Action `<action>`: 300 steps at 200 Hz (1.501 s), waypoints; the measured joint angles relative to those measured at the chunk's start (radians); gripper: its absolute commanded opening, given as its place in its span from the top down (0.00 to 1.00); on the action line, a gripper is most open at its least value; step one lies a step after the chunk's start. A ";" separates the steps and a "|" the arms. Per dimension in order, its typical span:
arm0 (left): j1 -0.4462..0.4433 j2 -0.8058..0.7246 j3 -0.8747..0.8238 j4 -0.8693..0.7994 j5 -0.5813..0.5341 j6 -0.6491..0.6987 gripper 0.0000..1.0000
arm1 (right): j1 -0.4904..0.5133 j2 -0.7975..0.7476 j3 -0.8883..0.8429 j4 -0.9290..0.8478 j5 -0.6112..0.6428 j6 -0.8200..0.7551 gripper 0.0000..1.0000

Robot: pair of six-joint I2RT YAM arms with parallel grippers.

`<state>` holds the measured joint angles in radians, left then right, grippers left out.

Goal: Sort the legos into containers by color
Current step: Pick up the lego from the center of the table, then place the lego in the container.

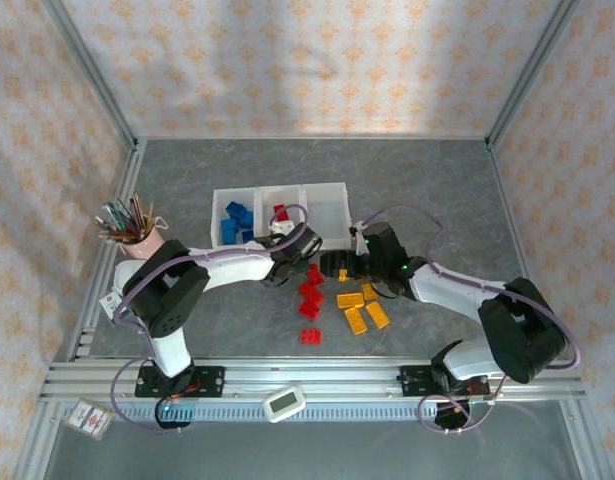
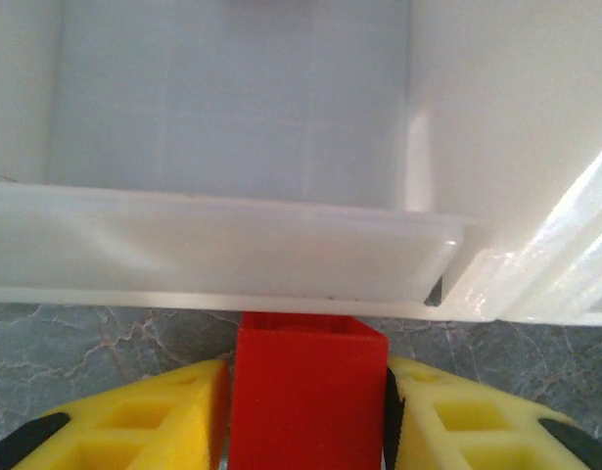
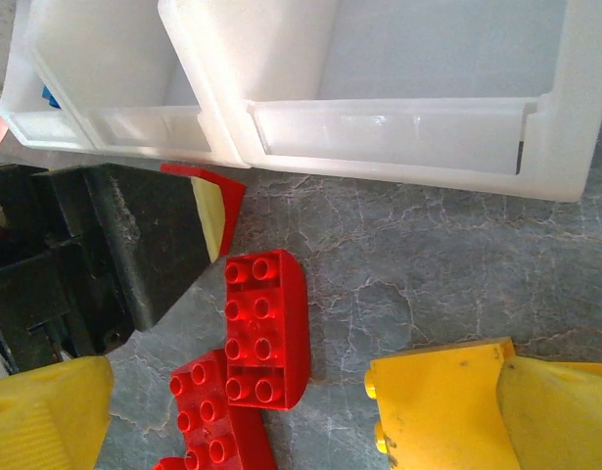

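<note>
Left of the containers (image 1: pixel 278 188) stands a pink cup (image 1: pixel 139 245) of pencils, which has no part in the sort. The leftmost bin holds blue legos (image 1: pixel 237 222), the middle one a single red lego (image 1: pixel 280 212), and the rightmost looks empty.

Just in front of the containers, seemingly at the middle bin, the left gripper (image 2: pixel 305 367) pinches a red brick (image 2: pixel 308 421) between its yellow fingers (image 2: pixel 173 426), low and just short of the near rim. The step in hand looks like delivering this brick. The next move calls for a lift above the rim, a short reach forward over the middle bin, then a release.

Further right, before the rightmost bin, the right gripper (image 3: pixel 301 401) hangs with jaws spread wide, a yellow brick (image 3: pixel 438 401) lying against its right finger. Closing on it probably needs centring first.

Loose red bricks (image 1: pixel 310 292) and yellow legos (image 1: pixel 362 312) wait on the worktop (image 1: pixel 187 180) in front of the containers. No brand or writing is readable.
</note>
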<state>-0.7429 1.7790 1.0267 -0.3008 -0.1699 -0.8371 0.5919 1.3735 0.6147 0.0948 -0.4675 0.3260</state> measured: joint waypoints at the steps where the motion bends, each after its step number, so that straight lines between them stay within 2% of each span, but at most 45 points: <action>1: 0.000 0.000 0.000 0.000 -0.001 0.000 0.58 | 0.000 0.000 0.000 0.000 0.000 0.000 0.00; 53: -0.001 -0.003 -0.008 0.012 -0.002 0.004 0.72 | 0.000 0.000 0.000 0.000 0.000 -0.003 0.00; 94: -0.003 -0.066 -0.074 0.021 0.013 0.004 0.72 | 0.000 -0.010 0.005 -0.023 0.008 -0.015 0.00; 141: -0.016 -0.233 -0.155 -0.006 0.024 0.000 0.72 | 0.000 -0.039 0.054 -0.059 0.015 -0.024 0.00; 185: 0.001 -0.329 -0.098 -0.060 -0.027 0.011 0.72 | 0.000 -0.047 0.108 -0.055 0.015 -0.013 0.00; 223: 0.089 -0.272 0.055 -0.066 -0.076 0.070 0.73 | 0.000 -0.010 0.150 -0.040 0.047 0.015 0.00; 300: 0.209 0.063 0.317 -0.067 -0.108 0.178 0.72 | -0.013 0.065 0.204 -0.010 0.094 0.033 0.00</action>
<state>-0.5335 1.8420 1.3441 -0.3676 -0.2779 -0.6590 0.5785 1.4384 0.8185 0.0853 -0.3737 0.3592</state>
